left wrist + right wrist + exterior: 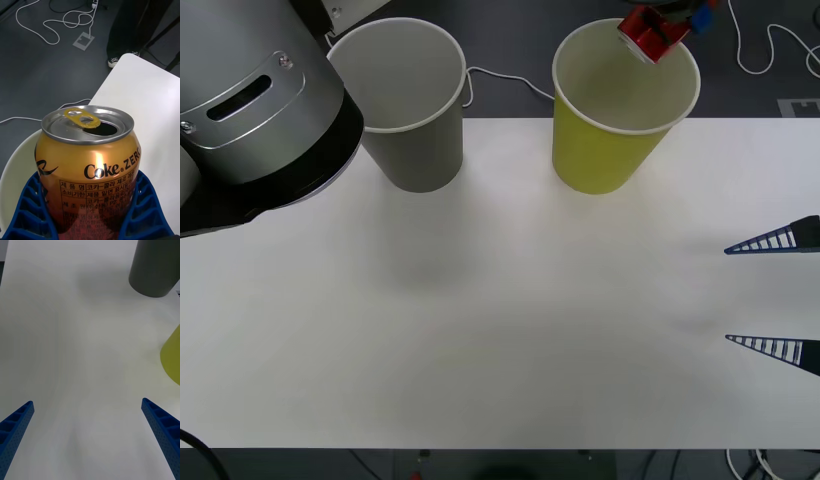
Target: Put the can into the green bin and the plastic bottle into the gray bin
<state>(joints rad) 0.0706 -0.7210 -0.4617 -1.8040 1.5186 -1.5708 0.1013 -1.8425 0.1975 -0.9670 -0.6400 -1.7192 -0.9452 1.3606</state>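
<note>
The left gripper [90, 210] pinches the can [88, 165] between its two blue ribbed fingers [28, 210], one on each side of the can's body. In the front view the can [650, 32] is in the air above the far edge of the green bin [620, 105], at about 1 o'clock of its opening, and only its red lower part is visible there, tilted. In the left wrist view the can's top is open and the gold pull tab [81, 116] is still attached; a pale curved rim [15, 165] is visible under the can, at its 8 o'clock side.

The gray bin [408, 100] stands upright on the white table [500, 330], at 9 o'clock from the green bin; the two bins are near but not touching. Both stand close to the far edge of the table.

The right gripper [775, 295] is at the 3 o'clock edge of the table, well above its surface, with its fingers spread wide and nothing between them. In the right wrist view the gray bin [155, 268] and a part of the green bin [171, 360] are ahead of it.
</note>
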